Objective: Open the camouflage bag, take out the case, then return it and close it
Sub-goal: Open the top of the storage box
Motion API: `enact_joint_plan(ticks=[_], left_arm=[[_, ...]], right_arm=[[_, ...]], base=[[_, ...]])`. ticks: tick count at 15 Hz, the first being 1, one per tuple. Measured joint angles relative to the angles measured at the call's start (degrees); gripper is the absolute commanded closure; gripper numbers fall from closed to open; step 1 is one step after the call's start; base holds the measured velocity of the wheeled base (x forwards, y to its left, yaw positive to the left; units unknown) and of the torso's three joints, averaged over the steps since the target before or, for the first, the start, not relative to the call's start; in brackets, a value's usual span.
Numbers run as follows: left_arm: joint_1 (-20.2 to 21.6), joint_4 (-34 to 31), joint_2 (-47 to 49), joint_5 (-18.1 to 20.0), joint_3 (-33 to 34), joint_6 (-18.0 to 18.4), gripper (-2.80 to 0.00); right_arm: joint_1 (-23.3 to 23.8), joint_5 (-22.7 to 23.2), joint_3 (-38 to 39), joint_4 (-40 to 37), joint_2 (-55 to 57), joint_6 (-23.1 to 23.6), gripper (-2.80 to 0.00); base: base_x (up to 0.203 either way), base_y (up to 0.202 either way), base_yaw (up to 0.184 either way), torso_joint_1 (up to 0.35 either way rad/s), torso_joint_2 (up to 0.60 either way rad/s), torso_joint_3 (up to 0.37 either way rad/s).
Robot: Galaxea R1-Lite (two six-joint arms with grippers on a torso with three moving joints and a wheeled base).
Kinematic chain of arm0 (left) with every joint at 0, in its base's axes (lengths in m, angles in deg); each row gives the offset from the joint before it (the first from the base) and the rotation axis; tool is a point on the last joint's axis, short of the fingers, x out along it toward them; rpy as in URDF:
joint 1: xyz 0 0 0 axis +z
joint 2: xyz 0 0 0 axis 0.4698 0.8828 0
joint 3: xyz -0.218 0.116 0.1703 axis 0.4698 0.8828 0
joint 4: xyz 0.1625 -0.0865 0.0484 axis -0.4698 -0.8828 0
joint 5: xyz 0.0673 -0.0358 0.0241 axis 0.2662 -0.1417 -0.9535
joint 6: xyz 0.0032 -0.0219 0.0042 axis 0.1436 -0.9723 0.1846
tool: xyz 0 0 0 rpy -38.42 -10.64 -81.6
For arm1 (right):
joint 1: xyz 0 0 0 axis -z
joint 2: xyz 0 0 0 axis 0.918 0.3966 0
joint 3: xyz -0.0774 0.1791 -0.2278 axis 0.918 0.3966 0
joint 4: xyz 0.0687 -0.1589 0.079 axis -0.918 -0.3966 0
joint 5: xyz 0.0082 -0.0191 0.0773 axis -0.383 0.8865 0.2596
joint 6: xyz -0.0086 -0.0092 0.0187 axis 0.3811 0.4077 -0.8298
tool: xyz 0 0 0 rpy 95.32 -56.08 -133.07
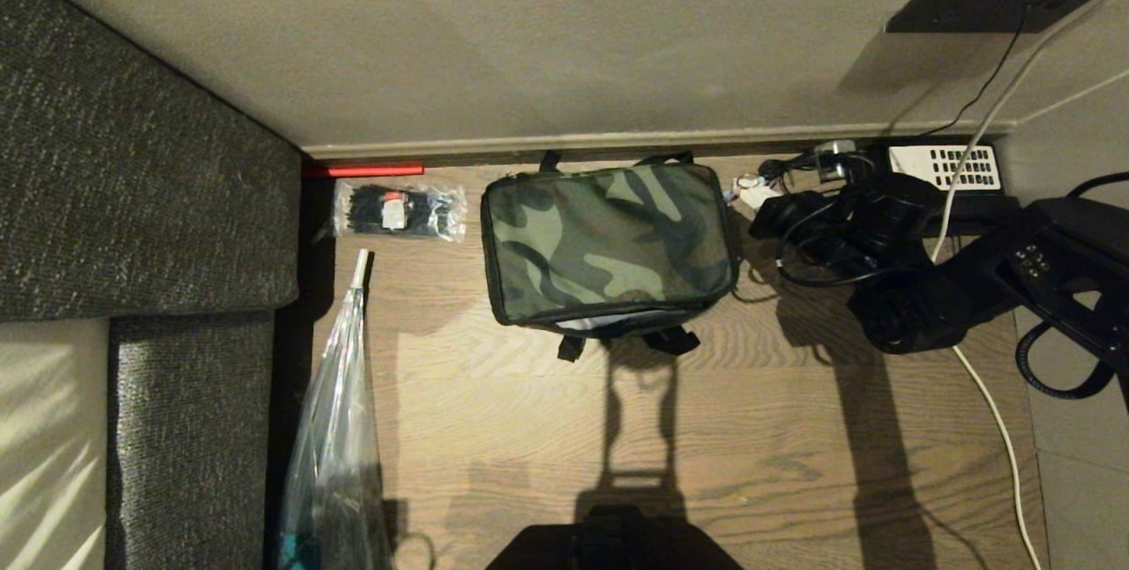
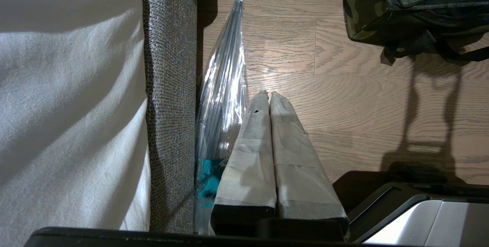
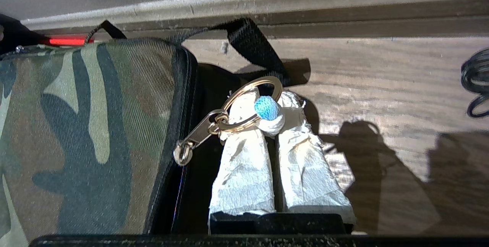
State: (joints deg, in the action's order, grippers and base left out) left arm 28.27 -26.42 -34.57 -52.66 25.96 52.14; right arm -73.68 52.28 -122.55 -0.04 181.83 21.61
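In the head view you have one camouflage bag [image 1: 609, 239] lying flat on the wooden floor [image 1: 750, 429] against the skirting, its long axis running left to right along the wall; its lid looks nearly shut, with a pale strip of lining showing at the near edge. The right gripper [image 1: 760, 196] sits at the bag's right end, just beside it, so that arm is plainly the nearer one. You also have one packet of black cable ties [image 1: 399, 210], one clear plastic umbrella [image 1: 340, 429] and one sofa [image 1: 141, 191] to the left; the case is not visible, and I judge it to be inside. In the left wrist view the left gripper [image 2: 266, 95] hangs with its taped fingers pressed together on nothing, over the floor beside the clear plastic umbrella, with the camouflage bag well apart from it. In the right wrist view the right gripper's fingers are clenched on the gold pull ring [image 3: 252, 103], which carries one blue bead [image 3: 266, 108]. The zip's clasp [image 3: 198, 134] leads from it to the bag's corner, so your pull should follow the bag's edge.
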Motion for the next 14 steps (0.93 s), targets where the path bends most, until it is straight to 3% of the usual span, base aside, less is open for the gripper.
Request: enact_joint_plan(ticks=[14], left_arm=[[0.0, 0.0, 0.0, 0.0, 0.0, 0.0, 0.0]], right_arm=[[-0.9, -1.9, -11.7, -1.6, 4.8, -2.6, 0.0]], base=[[0.0, 0.0, 0.0, 0.0, 0.0, 0.0]])
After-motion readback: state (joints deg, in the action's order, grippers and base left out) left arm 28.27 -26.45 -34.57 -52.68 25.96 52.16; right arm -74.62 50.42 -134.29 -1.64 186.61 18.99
